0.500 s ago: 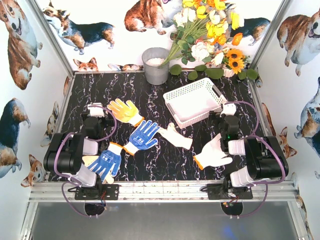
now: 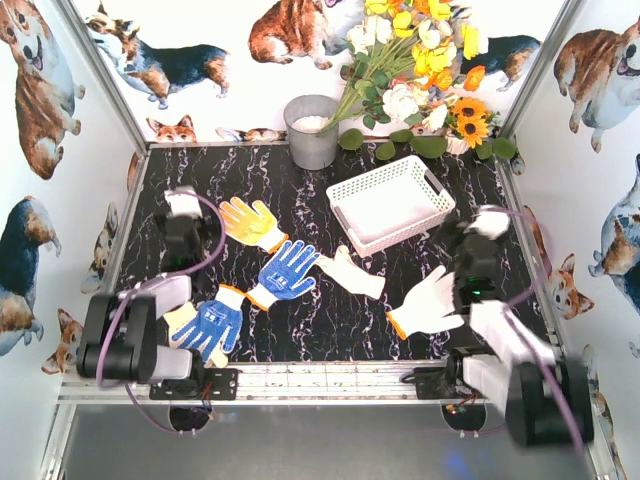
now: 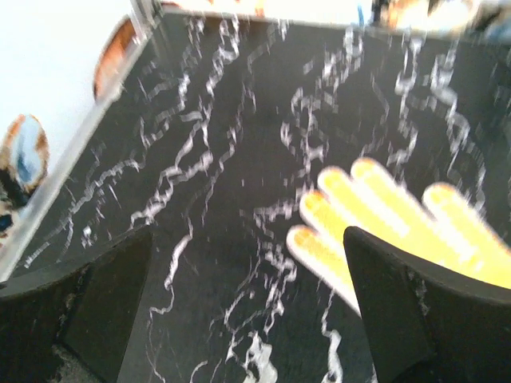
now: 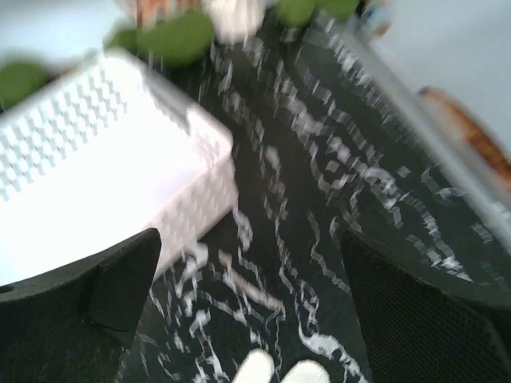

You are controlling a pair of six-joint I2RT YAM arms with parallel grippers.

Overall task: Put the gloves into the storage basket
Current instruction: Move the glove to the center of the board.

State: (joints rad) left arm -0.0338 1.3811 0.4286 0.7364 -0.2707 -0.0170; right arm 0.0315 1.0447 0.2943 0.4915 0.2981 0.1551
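Left fingers (image 3: 419, 311) are spread wide with nothing between them, and right fingers (image 4: 104, 303) are equally apart and empty. No glove is yet in the basket (image 2: 345, 205). A yellow glove (image 2: 250, 222) lies well left of the basket and a blue glove (image 2: 285, 270) off its near-left corner. A white glove (image 2: 355, 272) lies just in front of the basket, with a second white glove (image 2: 428, 305) further in front. A second blue glove (image 2: 212, 325) lies furthest from the basket and appears to rest on a cream glove (image 2: 178, 318).

Only the tips of the yellow glove are seen between the left fingers, off to one side. A descent from here would likely pinch one knit tip or scrape the surface (image 2: 330, 325). A glove held that way would dangle and could be caught on the basket rim. The overlapping pair might be lifted together and one dropped. The light basket could be shoved by the right fingers, which hang close beside it. Both wrist views are blurred, so alignment cannot be judged finely.
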